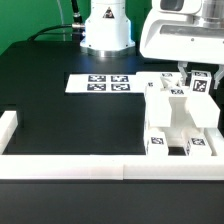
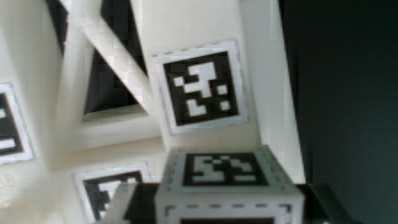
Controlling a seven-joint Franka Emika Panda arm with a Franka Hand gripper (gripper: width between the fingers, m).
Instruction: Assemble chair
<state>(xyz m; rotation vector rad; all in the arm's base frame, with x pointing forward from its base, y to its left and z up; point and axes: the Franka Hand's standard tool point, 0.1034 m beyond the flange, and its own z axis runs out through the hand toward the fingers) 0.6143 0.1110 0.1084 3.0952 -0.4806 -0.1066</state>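
We see a black tabletop bordered by a low white wall along the near edge. The marker board lies flat near the middle, just before the robot's white base.

On the exterior view's right stands the chair, a cluster of chunky white parts with black-and-white square tags. Its long axis runs from the near wall back toward the arm. The near end touches or nearly touches the wall, where two tags face the camera. The far end rises higher, with upright posts carrying two more tags.

The gripper hangs from the white wrist housing directly over that far, taller end. Its fingers reach down among the tagged posts. We cannot tell whether they are spread or pinching a part.

The wrist view is filled with white frame pieces crossing at angles, one large tag on a flat post face, and a smaller tagged block nearer the lens.
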